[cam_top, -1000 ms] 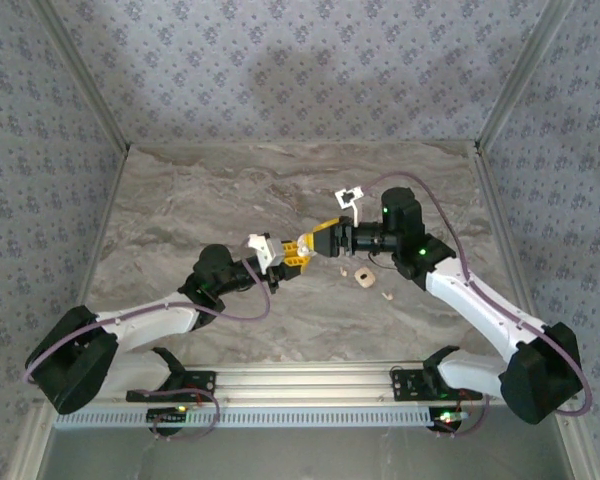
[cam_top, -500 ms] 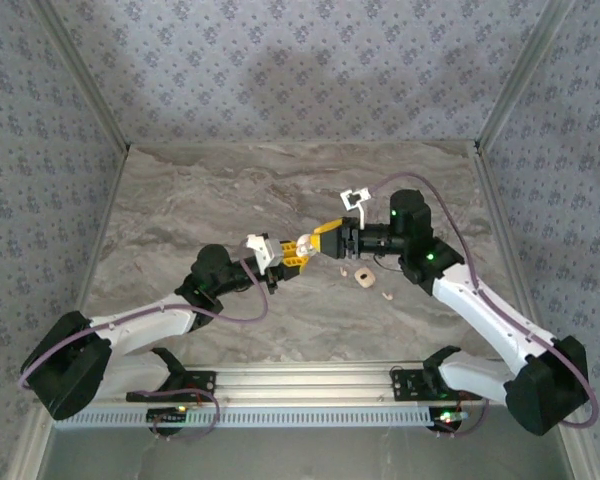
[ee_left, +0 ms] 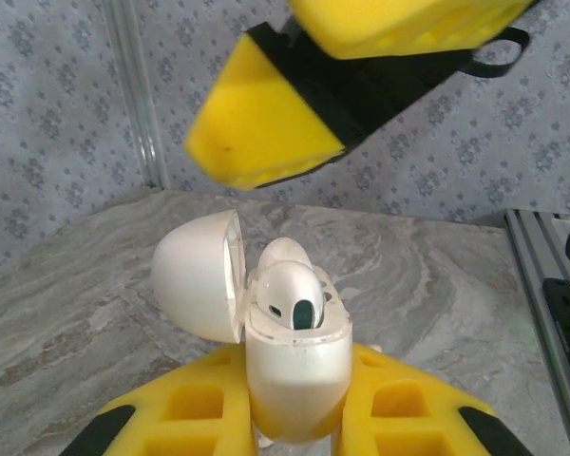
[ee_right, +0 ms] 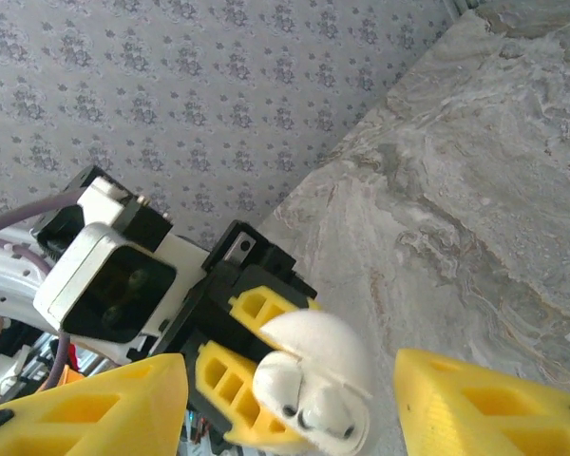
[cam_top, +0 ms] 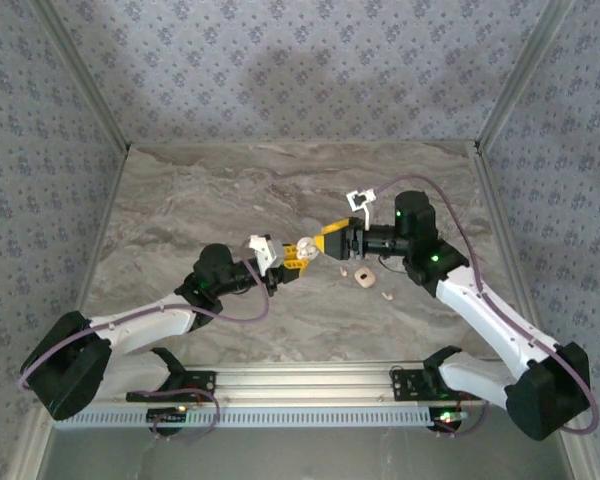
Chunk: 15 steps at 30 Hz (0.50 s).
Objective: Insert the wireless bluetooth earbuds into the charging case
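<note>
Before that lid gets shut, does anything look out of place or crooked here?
Possibly. In the open charging case clamped by the left gripper, the front earbud rides high above the rim, maybe not fully seated. A tan ring-shaped piece and a whitish bit lie loose on the table.

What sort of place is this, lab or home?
Probably a purpose-built robot booth, not a home: patterned wall panels box in a marble-look tabletop, with left arm and right arm bolted to an aluminium rail.
</note>
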Each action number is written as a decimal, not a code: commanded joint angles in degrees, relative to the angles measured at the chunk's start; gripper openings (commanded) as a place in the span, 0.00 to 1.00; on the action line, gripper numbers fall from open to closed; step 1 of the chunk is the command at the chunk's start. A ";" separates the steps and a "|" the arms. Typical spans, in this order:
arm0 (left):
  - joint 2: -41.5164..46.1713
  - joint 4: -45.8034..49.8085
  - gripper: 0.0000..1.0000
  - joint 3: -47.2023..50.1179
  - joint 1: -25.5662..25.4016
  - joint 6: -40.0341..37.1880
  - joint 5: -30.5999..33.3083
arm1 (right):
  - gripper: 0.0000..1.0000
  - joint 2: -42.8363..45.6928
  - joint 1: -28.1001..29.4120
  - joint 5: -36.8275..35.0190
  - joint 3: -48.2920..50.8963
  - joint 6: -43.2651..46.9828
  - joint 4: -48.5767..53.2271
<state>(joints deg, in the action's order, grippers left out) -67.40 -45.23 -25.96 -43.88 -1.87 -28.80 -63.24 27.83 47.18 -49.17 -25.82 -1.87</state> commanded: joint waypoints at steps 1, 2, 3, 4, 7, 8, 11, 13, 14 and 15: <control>1.74 1.49 0.11 -2.95 -0.06 -0.01 -4.00 | 0.63 -2.91 0.00 3.39 -3.41 1.98 1.30; 1.83 1.87 0.11 -3.05 -0.04 -0.09 -4.37 | 0.63 -3.77 0.23 4.32 -4.11 2.45 1.41; 1.93 2.11 0.11 -3.14 -0.04 -0.11 -4.59 | 0.63 -4.41 0.51 5.10 -4.69 2.95 1.81; 2.04 2.54 0.11 -3.27 -0.02 -0.15 -4.73 | 0.63 -5.05 0.92 5.79 -5.46 3.67 2.44; 2.05 3.46 0.11 -3.68 -0.02 -0.59 -5.10 | 0.62 -7.02 2.01 8.07 -7.53 5.95 5.34; 2.11 3.76 0.11 -3.84 -0.04 -0.73 -5.22 | 0.62 -7.66 2.29 8.76 -8.19 6.56 6.47; 2.16 4.31 0.11 -4.03 -0.06 -1.12 -5.00 | 0.60 -8.58 2.95 10.84 -9.27 7.56 8.13; 2.30 4.57 0.12 -4.02 -0.06 -1.41 -4.41 | 0.59 -8.49 3.25 11.49 -9.30 7.88 8.71; 2.36 4.78 0.12 -4.02 -0.05 -1.54 -4.05 | 0.57 -8.26 3.35 11.71 -9.28 8.13 9.12; 2.49 4.88 0.12 -3.94 -0.04 -1.69 -3.75 | 0.56 -8.04 3.33 11.79 -9.35 8.35 9.74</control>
<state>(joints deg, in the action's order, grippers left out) -66.30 -40.45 -27.59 -43.90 -2.46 -32.42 -71.59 30.68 55.37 -56.73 -19.64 4.67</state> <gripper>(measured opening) 0.195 0.572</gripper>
